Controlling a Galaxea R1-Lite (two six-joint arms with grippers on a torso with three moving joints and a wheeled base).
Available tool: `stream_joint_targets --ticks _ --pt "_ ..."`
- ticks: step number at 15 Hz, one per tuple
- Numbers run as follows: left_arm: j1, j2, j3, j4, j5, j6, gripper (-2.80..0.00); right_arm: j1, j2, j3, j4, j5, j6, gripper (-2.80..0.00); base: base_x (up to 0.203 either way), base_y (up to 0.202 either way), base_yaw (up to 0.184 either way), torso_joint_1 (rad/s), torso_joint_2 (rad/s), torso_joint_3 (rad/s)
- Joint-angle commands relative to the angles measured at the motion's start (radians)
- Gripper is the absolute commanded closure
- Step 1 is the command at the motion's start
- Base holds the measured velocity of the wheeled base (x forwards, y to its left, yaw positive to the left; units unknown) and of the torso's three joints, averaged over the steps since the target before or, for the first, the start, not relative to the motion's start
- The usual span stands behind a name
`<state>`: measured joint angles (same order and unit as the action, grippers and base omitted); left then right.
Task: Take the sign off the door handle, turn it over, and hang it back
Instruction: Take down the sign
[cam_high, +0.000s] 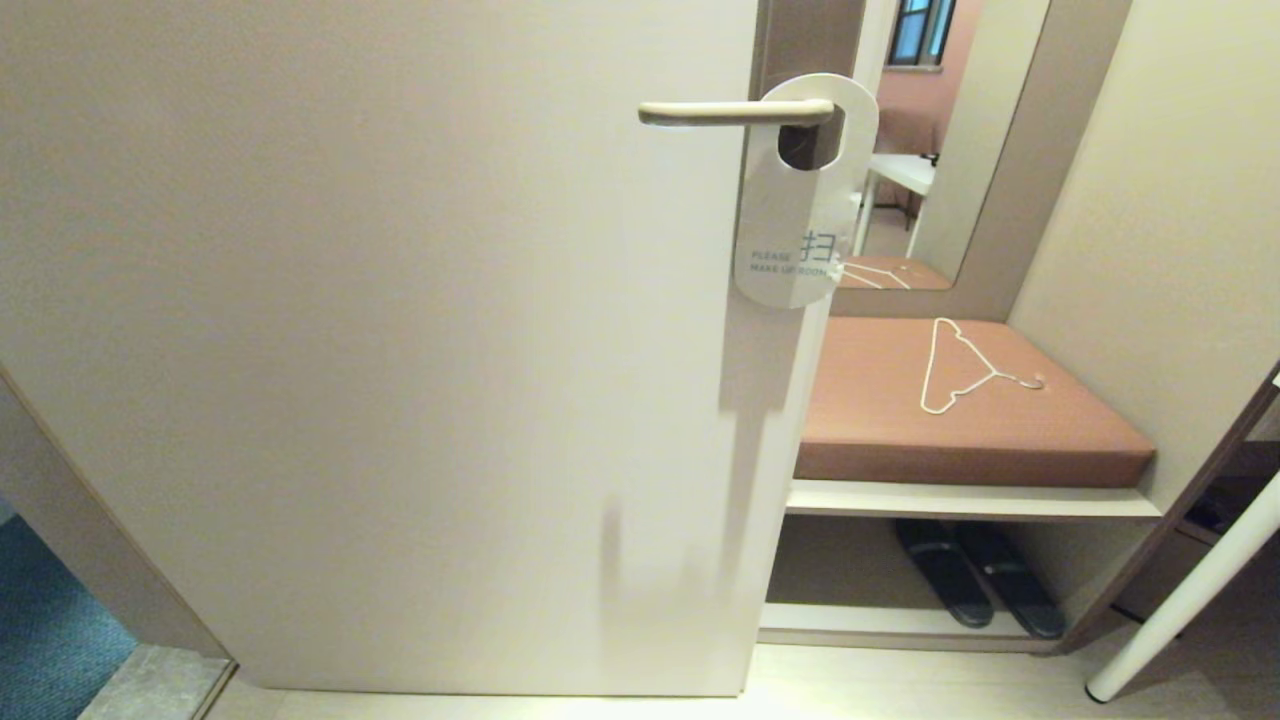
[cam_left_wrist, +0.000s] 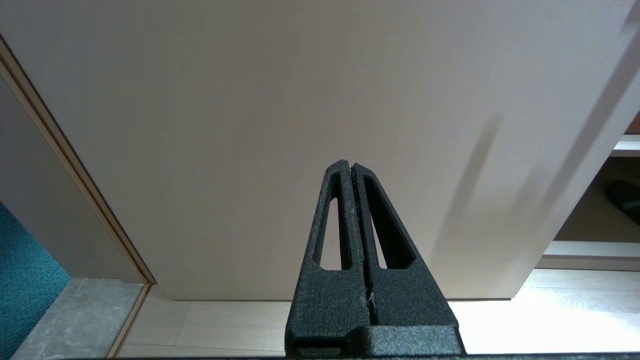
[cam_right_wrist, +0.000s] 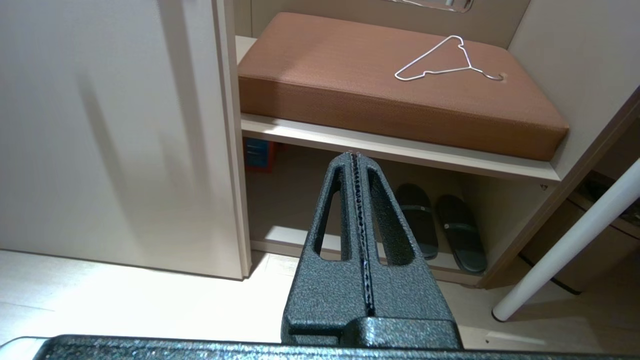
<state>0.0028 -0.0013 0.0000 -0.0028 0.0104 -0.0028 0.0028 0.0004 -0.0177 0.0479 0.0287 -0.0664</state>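
Hanging sign (cam_high: 795, 215) on door handle (cam_high: 735, 112), wire hanger (cam_high: 955, 370) on bench cushion (cam_high: 900, 420), both jaws clenched empty

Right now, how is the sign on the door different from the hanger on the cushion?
The sign is a flat white card with writing; the hanger is thin bent wire. The sign hangs upright from the door handle; the hanger lies flat on the brown cushion. Both are white.

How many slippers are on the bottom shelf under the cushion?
2: a dark pair side by side, one slipper nearer the door, the other slipper beside it. More may be hidden behind the door.
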Motion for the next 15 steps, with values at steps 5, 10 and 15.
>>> stream_joint_targets --ticks 5,10,15 --pt "0.0 0.001 0.0 0.0 0.001 0.0 0.0 0.0 0.0 -0.001 0.0 0.002 -0.02 0.0 0.0 0.0 0.0 0.0 0.0 0.0" --pt "0.0 0.001 0.0 0.0 0.001 0.0 0.0 0.0 0.0 -0.001 0.001 0.002 -0.01 0.0 0.0 0.0 0.0 0.0 0.0 0.0" --pt "0.0 0.001 0.0 0.0 0.0 0.0 0.0 0.0 0.0 -0.001 0.001 0.002 -0.015 0.0 0.0 0.0 0.0 0.0 0.0 0.0"
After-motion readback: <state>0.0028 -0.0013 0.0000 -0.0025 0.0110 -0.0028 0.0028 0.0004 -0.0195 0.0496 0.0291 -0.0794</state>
